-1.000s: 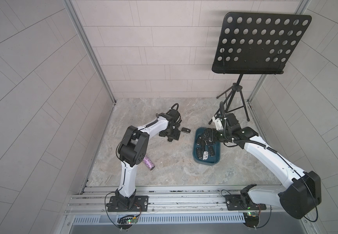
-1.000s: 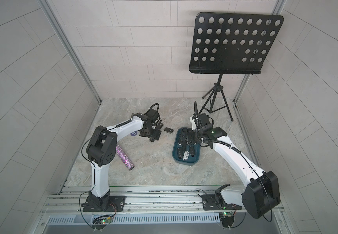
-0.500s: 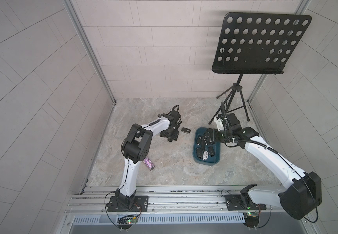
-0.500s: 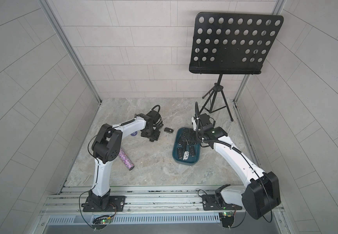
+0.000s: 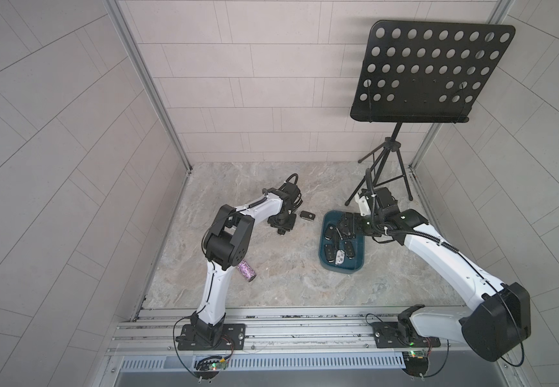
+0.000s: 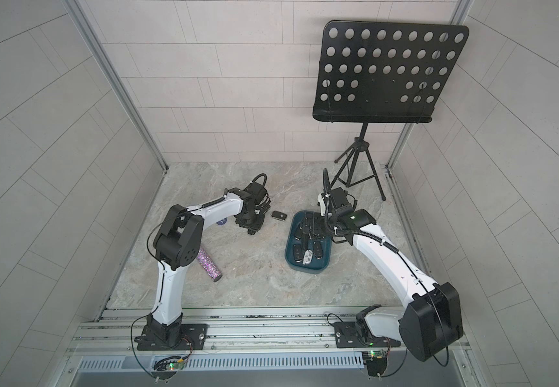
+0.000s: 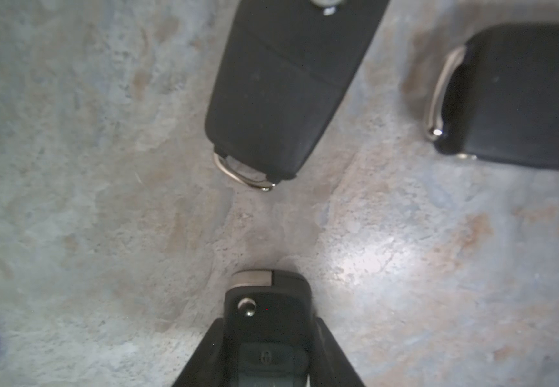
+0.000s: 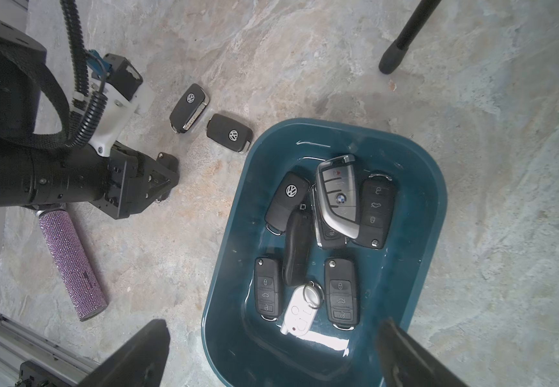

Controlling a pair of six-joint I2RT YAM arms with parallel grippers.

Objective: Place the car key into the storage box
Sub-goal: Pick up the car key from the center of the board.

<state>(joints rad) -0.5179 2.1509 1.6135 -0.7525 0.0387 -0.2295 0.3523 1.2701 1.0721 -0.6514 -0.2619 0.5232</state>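
Note:
In the left wrist view a black car key [image 7: 266, 315] sits on the stone floor between my left gripper's [image 7: 266, 338] fingers [image 7: 207, 355], which press against both its sides. In both top views that left gripper [image 5: 283, 228] [image 6: 250, 228] is low on the floor, left of the storage box. The storage box [image 5: 341, 268] [image 6: 304, 269] [image 8: 439, 201] is a dark teal tray with several key fobs in it. My right gripper [image 8: 271, 355] [image 5: 346, 224] hovers open over the box's far end, holding nothing.
Two more black keys [image 7: 281, 90] [image 7: 519, 97] lie on the floor just beyond the left gripper; one key [image 5: 307, 216] shows between gripper and box. A purple glitter cylinder [image 5: 247, 270] lies near the left arm. A music stand's tripod [image 5: 382, 171] is behind the box.
The left gripper has closed from wide open onto the key on the floor, and the left arm's elbow has swung a little. The right arm has moved only slightly.

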